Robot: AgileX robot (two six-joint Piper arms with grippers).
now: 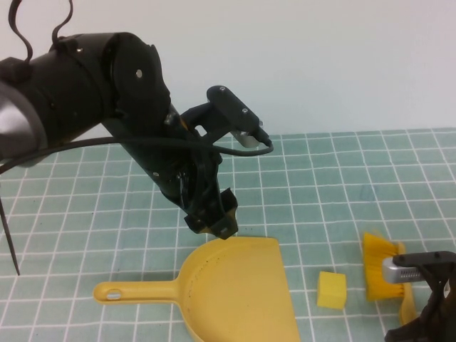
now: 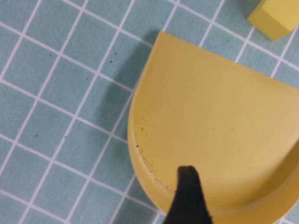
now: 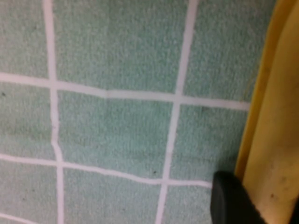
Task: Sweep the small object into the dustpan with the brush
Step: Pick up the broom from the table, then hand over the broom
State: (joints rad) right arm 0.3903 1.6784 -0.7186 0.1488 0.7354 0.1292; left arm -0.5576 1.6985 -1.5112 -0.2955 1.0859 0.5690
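A yellow dustpan (image 1: 239, 285) is laid flat near the front edge of the tabletop, about midway along it, its handle pointing toward the left edge and its open mouth toward the right. The small object, a yellow cube (image 1: 331, 290), is set on the green checked cloth (image 1: 342, 192) just beside that mouth, apart from it. A yellow-bristled brush (image 1: 381, 267) is found further toward the front right corner, bristles near the cube.

The left gripper (image 1: 214, 222) is held high over the dustpan; whether it is closed cannot be told, since only one dark fingertip is shown in the left wrist view. The right gripper (image 1: 427, 303) is placed at the brush handle in the front right corner; it is closed on the handle.

The step in hand is judged to be picking up the brush with the right gripper. Next, a lift of the brush toward the left gripper is called for, the cube and pan left where they lie.
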